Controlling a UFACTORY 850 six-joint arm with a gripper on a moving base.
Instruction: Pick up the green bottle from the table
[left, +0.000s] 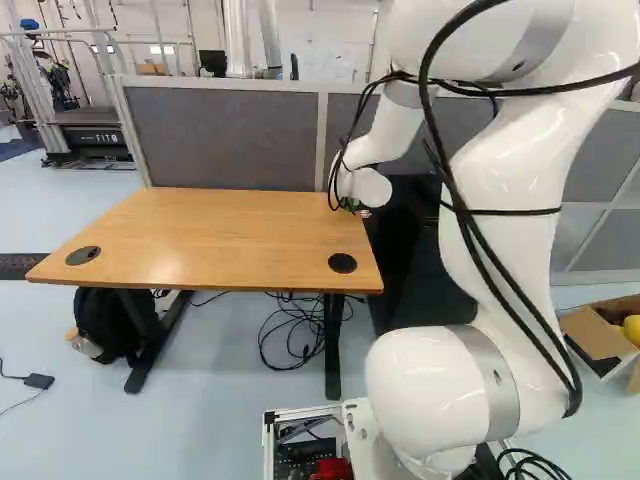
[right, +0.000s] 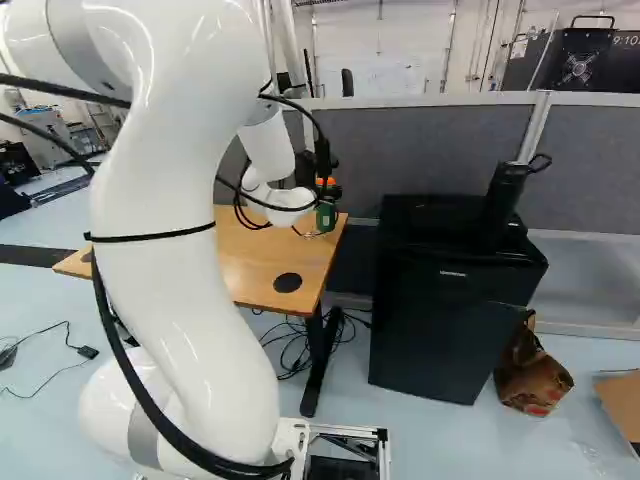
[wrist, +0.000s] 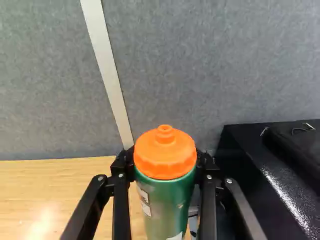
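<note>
In the right base view my gripper (right: 333, 191) is at the upper part of the green bottle (right: 326, 216), over the far right corner of the wooden table (right: 250, 262). The wrist view shows the gripper (wrist: 165, 159) shut on the green bottle (wrist: 168, 202), one finger on each side just below its orange cap (wrist: 165, 152). The bottle stands upright. Its base is out of the wrist view, and I cannot tell whether it touches the table. My arm hides most of the bottle in the left base view.
Grey partition panels (left: 225, 138) stand behind the table. Right of the table is a black fridge (right: 440, 300) with a dark object on top. A brown bag (right: 533, 375) lies beside it. Loose cables (left: 292, 335) and a black backpack (left: 112, 322) are under the table.
</note>
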